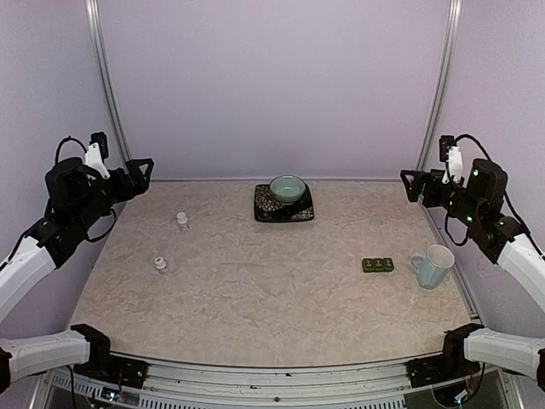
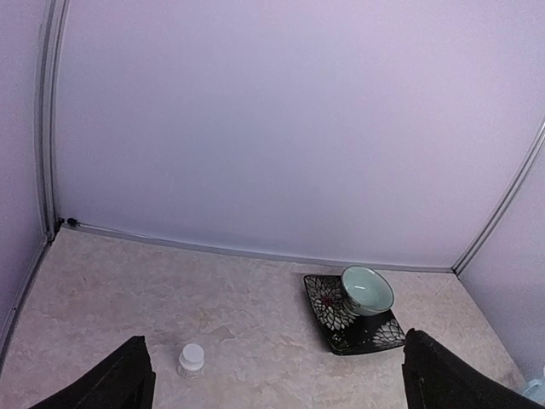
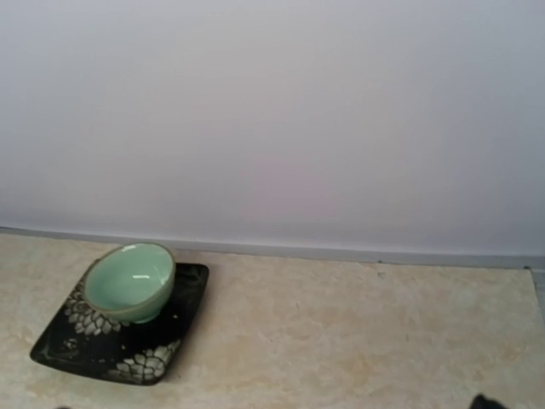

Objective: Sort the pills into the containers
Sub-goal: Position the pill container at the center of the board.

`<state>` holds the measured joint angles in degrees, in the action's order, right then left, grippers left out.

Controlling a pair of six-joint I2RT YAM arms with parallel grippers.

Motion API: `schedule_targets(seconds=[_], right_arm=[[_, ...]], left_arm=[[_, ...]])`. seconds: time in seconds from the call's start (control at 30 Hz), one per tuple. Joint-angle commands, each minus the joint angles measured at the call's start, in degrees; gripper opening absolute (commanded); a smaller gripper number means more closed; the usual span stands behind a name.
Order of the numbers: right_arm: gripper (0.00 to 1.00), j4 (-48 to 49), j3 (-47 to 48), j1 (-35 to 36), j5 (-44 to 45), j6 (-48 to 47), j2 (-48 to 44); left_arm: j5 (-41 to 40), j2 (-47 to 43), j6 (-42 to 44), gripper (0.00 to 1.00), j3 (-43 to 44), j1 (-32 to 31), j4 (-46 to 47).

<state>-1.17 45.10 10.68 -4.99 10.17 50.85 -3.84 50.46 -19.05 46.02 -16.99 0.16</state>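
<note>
Hanging above the left edge of the worktop [image 1: 255, 290], the left pincer [image 1: 145, 173] is raised clear of the surface. Its dark fingers [image 2: 128, 379] are spread to full width with nothing between them. The worktop is a flat slab with a beige, marble-like veining and a matte look.

Below and to the right of that pincer, two small bottles stand upright and well apart from each other. The farther bottle [image 1: 182, 221] and the nearer bottle [image 1: 160, 264] are both clear-bodied cylinders with white caps. Any label on them is too small to read.

At the middle of the far edge lies a square black plate [image 1: 268, 209], glossy, with a white flower pattern across it. A round teal bowl [image 1: 288, 188] sits on its far right part, smooth and glazed, paler inside.

Further right, well apart from the plate, the containers [image 1: 378, 265] lie flat on the worktop as a dark green strip of three joined square compartments with rounded lids, all shut. No writing on them can be made out. Just beside them on the right, not touching, a pale blue mug [image 1: 434, 266] stands upright, its handle pointing left at the strip.

Above the right edge, the right pincer [image 1: 410, 186] is also held high, its fingers fully apart and empty.
</note>
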Motion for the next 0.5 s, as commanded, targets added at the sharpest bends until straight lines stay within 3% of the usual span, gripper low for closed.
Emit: schedule_targets(seconds=[0.0, 0.23, 0.47], right_arm=[[1.0, -1.0, 2.4, -1.0, -2.6, 1.1, 0.9], [1.0, 1.5, 1.5, -1.3, -5.3, 9.2, 0.8], [1.0, 7.6, -3.0, -1.6, -10.3, 10.8, -5.6]], left_arm=[[2.1, -1.6, -1.0, 0.99, -0.9, 1.8, 2.1], [2.4, -1.7, -0.8, 0.99, -1.6, 4.3, 2.1], [2.4, -0.8, -4.2, 0.99, -0.7, 6.6, -0.4]])
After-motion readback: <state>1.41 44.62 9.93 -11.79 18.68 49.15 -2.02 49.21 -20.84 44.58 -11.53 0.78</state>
